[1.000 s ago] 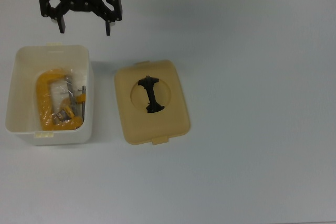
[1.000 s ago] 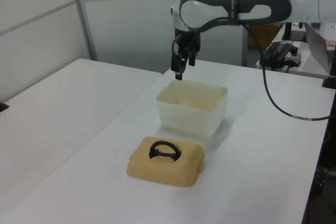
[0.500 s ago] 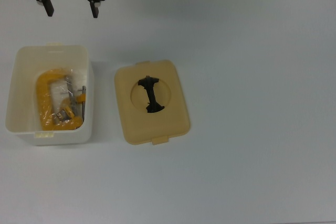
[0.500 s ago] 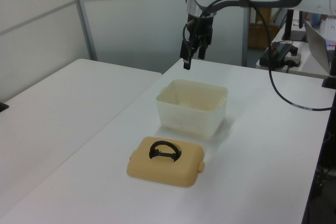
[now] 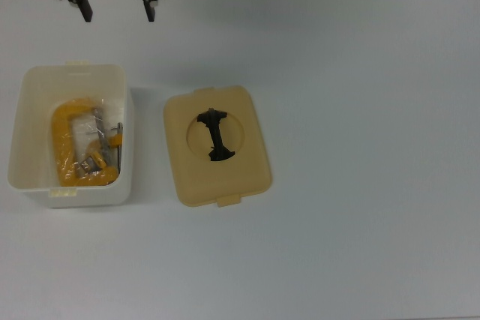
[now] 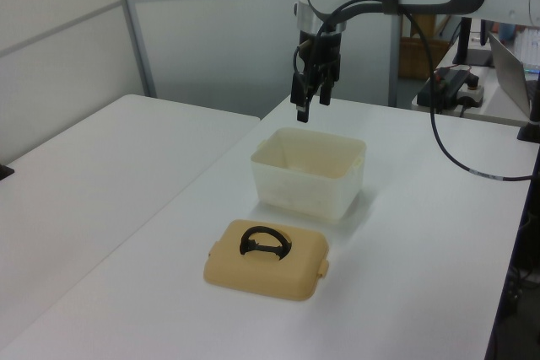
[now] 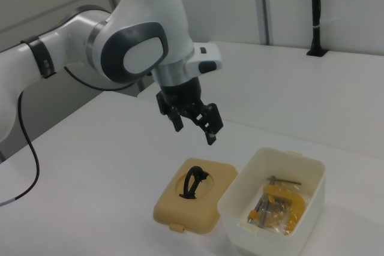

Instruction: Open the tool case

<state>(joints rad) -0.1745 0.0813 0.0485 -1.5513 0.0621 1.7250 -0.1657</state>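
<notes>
On the white counter [image 5: 360, 73] the case [image 5: 71, 136] stands open with a yellow clamp [image 5: 79, 148] inside, its tan lid [image 5: 217, 146] lying flat just beside it, handle [image 5: 214, 135] up, while the gripper [image 5: 118, 11] hovers above the case's far edge, jaws spread wide, holding nothing.

tool case [image 5: 71, 136]: open | tan lid [image 5: 217, 146] flat beside it
</notes>
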